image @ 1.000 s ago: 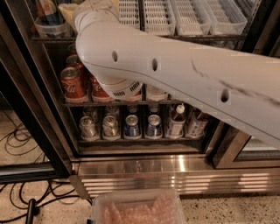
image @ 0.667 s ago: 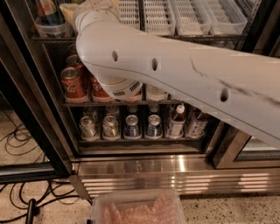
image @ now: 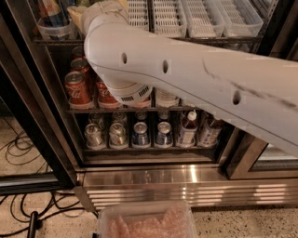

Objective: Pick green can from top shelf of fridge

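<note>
The gripper (image: 86,14) sits at the picture's upper edge, at the left end of the top shelf (image: 209,41), showing only as a cream, rounded lump with a yellowish tip. How far it is open, or whether it has hold of anything, cannot be told. The green can cannot be made out either; the arm's end covers that corner of the shelf.

Behind it the arm (image: 186,79) runs down to the right, a thick, smooth white shell with small dark holes and grey scuffs. Just left stands a clear round tub (image: 53,30) holding a blue-and-red can (image: 51,10). To the right lie long white slotted plastic bins (image: 205,18) on the dark wire rack.

Below, glossy red cans (image: 77,88) stand on the next rack, then silver-lidded cans (image: 117,135) and bottles (image: 187,128). The fridge (image: 42,111) has black door frames and a ribbed steel base (image: 186,186). A clear plastic container (image: 146,221) and black cables (image: 18,144) lie on the speckled floor.
</note>
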Tool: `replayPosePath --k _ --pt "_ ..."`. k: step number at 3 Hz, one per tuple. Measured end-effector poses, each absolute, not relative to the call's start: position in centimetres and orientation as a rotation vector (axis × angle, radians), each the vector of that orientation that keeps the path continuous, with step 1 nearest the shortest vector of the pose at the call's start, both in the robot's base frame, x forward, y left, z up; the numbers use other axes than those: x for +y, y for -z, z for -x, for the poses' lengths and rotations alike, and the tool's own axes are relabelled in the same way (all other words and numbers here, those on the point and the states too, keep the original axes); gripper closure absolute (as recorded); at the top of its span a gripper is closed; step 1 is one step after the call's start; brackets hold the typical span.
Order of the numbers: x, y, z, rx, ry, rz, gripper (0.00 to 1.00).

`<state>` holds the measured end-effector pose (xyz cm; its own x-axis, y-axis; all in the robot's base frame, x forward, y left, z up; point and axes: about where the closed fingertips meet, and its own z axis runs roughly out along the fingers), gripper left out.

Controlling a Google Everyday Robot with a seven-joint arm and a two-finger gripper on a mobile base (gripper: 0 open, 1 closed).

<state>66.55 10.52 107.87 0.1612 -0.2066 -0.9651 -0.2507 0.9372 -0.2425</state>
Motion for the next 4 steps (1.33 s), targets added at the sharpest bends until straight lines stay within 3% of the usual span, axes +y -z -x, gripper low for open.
replayPosePath --k 1,3,4 --pt "10.49 -107.51 -66.85 1.431 -0.042 0.392 0.48" --pt "10.49 -107.52 -66.85 1.431 -0.042 0.392 0.94" --pt "10.49 -107.52 -66.84 1.431 -0.042 0.392 1.0"
